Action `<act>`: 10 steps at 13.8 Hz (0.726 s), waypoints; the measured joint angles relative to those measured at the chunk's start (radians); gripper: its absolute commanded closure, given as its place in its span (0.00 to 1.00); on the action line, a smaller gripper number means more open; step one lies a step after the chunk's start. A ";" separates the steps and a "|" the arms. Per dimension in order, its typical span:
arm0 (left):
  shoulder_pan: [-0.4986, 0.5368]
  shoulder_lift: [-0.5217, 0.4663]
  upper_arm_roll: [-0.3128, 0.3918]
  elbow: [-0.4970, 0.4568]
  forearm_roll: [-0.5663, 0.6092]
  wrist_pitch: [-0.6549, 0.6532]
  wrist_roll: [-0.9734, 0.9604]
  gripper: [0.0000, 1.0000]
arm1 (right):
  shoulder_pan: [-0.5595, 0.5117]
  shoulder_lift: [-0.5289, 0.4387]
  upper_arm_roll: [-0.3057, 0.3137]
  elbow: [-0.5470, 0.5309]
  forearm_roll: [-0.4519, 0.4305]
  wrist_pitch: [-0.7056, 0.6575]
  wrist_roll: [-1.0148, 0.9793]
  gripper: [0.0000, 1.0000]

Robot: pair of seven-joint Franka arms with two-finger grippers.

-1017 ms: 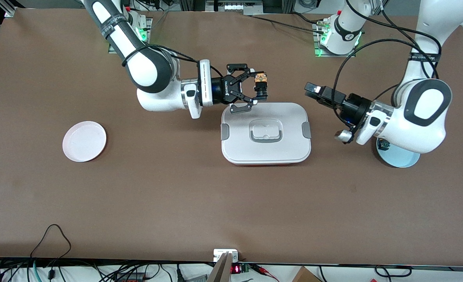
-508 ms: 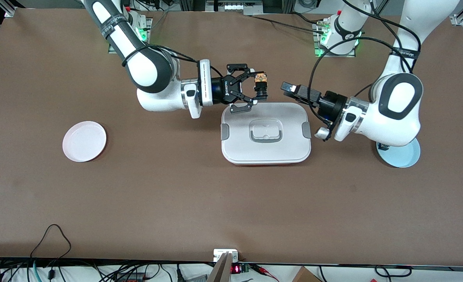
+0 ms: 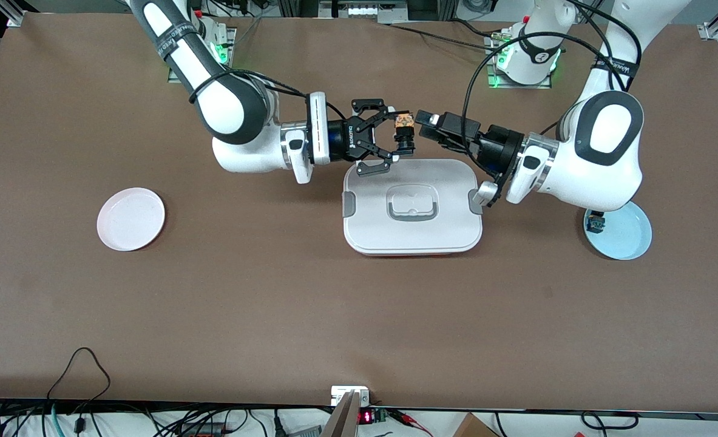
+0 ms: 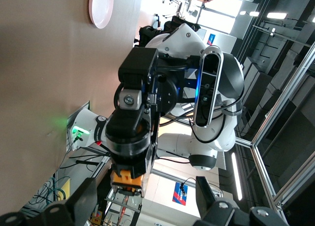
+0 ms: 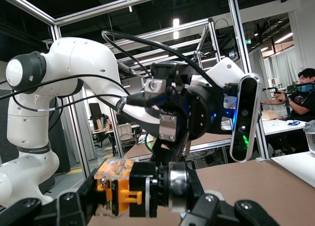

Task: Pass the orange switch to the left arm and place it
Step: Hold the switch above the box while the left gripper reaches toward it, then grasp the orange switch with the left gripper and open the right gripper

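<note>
Holding the orange switch (image 3: pixel 403 125) clamped in my right gripper (image 3: pixel 395 135), upper centre of frame above the box (image 3: pixel 412 206). My left gripper (image 3: pixel 424 121), jaws apart, meets it; handover next needs closing squarely.

The whole table (image 3: pixel 359 315) is seen from high across it, facing both bases. Each wrist view is taken close along its own fingers, level, toward the other arm. The orange switch (image 3: pixel 403 121) is shared by all
</note>
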 measured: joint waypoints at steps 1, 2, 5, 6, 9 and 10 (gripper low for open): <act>-0.001 0.000 -0.012 -0.006 0.000 0.025 0.020 0.13 | 0.000 0.000 0.000 0.000 0.000 0.000 0.000 1.00; -0.002 0.000 -0.025 -0.015 0.000 0.044 0.040 0.18 | 0.000 0.000 0.000 0.000 0.000 0.000 0.000 1.00; -0.009 0.000 -0.047 -0.030 0.000 0.074 0.072 0.58 | 0.000 0.000 0.000 -0.001 0.000 0.000 0.000 1.00; -0.009 0.000 -0.047 -0.030 0.000 0.077 0.077 0.64 | 0.000 0.000 0.000 -0.001 0.000 0.000 0.000 1.00; -0.007 0.000 -0.047 -0.032 -0.002 0.078 0.082 0.70 | 0.000 0.000 0.000 -0.001 0.001 0.000 -0.002 1.00; -0.007 0.000 -0.047 -0.034 -0.004 0.078 0.083 0.71 | 0.000 0.001 0.000 -0.001 0.001 0.000 -0.004 1.00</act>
